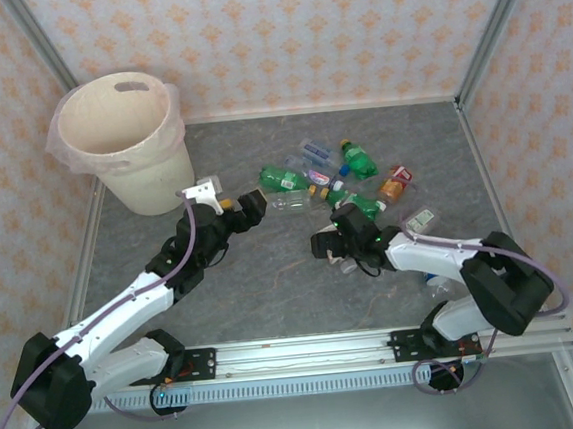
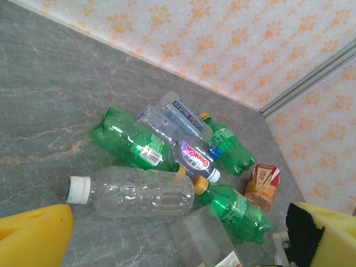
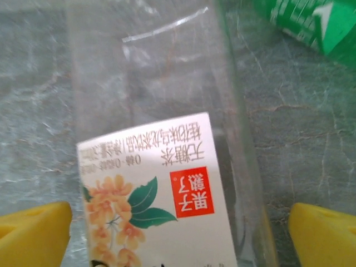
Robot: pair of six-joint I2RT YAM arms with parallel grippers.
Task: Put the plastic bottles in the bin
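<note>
Right hand (image 3: 178, 236) spread open astride a clear square flower-labelled plastic bottle (image 3: 161, 111), left hand (image 1: 249, 209) released, near scattered green and clear plastic bottles (image 1: 285, 178), grey desk (image 1: 272, 281)

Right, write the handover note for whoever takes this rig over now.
Left tool: open, holding nothing, facing the plastic bottles lying on the table.
Right tool: open, straddling a clear labelled bottle, not closed on it.
Bin: far left; no bottle visible inside.
Done: nothing visibly binned.
Left: grasp, carry and drop each bottle.
</note>
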